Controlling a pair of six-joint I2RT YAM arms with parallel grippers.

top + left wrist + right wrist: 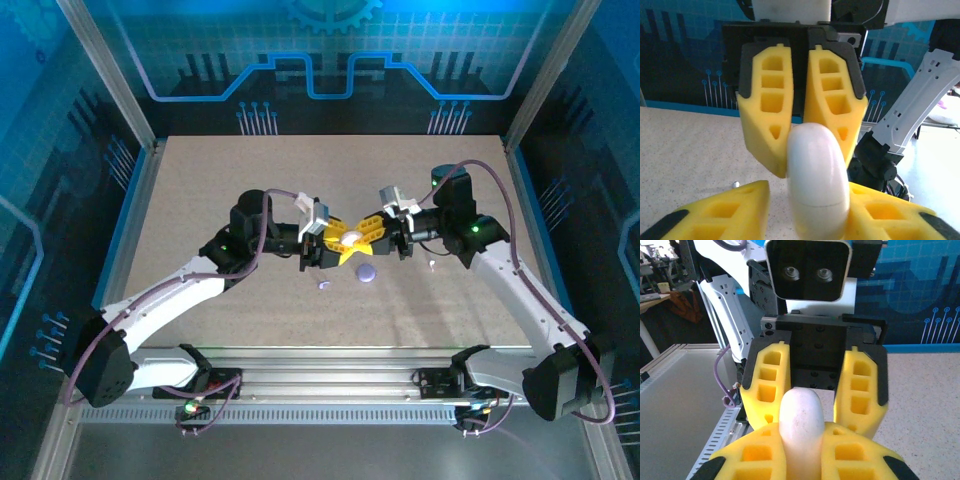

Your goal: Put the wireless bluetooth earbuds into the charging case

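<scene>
Big speckled table [200,200], and both arms are reaching in over the middle of it, the left arm [170,295] and the right arm [520,290] meeting nose to nose. The right gripper [360,235] has its yellow fingers squeezed tight on the charging case [350,238], a smooth white pebble held up off the table between the two wrists. The left gripper [344,243] faces it with its fingers spread either side of that same case. From the right wrist there's a gap showing on one side, so no clamp there. Down on the table just in front of them sits a lavender disc [367,272]. Near it to the left lies a tiny lavender earbud [323,285], and a white earbud [432,264] lies under the right wrist.
</scene>
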